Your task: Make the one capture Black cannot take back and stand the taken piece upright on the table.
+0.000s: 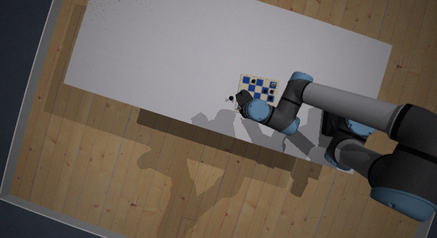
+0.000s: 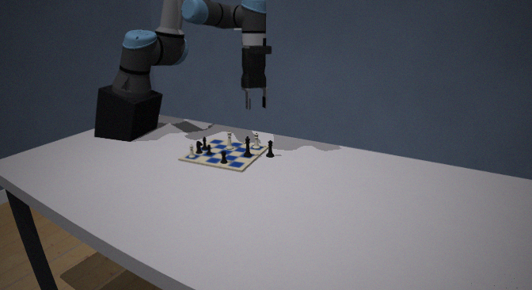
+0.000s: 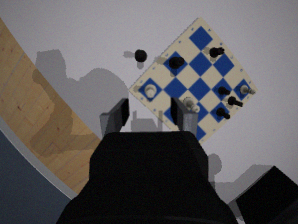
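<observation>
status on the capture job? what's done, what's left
Looks mostly done: one black piece stands upright on the table, just off the board. A white piece stands on the corner square nearest it, likely the capturer. In hand: nothing; the gripper is open, high above the board. Left: check that each base sits inside its square, too small to judge here.

Dark blue-grey wall [image 2: 396, 50]; plank wood floor [image 1: 97, 174]; white table [image 2: 317, 212], seemingly dark-legged [image 2: 29, 240].
</observation>
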`<state>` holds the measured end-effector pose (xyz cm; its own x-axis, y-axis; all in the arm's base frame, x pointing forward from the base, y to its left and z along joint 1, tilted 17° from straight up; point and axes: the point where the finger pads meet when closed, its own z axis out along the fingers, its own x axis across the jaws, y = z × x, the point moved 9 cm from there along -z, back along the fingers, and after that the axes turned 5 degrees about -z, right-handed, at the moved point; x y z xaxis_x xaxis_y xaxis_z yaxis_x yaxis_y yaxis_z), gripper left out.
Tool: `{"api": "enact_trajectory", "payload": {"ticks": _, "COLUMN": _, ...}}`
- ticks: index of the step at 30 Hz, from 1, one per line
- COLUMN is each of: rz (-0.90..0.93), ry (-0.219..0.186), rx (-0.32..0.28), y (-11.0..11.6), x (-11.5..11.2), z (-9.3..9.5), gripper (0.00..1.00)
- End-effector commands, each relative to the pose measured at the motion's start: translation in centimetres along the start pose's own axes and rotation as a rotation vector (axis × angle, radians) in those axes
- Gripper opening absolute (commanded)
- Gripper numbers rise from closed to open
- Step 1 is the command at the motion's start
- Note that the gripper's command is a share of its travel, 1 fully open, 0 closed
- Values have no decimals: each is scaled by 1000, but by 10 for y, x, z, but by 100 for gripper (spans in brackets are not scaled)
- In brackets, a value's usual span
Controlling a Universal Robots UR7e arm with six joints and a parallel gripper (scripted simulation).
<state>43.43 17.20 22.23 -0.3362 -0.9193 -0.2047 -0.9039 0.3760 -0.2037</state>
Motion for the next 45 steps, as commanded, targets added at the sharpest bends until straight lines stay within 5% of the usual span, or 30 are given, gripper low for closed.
{"api": "enact_trajectory", "payload": {"ticks": 1, "rz": 0, "ry": -1, "rx": 1, "y": 0, "x": 0, "z": -20, "gripper": 100}}
{"api": "enact_trajectory", "payload": {"ticks": 10, "rz": 0, "ry": -1, "rx": 1, "y": 0, "x": 0, "z": -41, "gripper": 100}}
{"api": "enact_trajectory", "payload": {"ticks": 45, "rz": 0, "ry": -1, "rx": 1, "y": 0, "x": 0, "z": -42, "gripper": 100}}
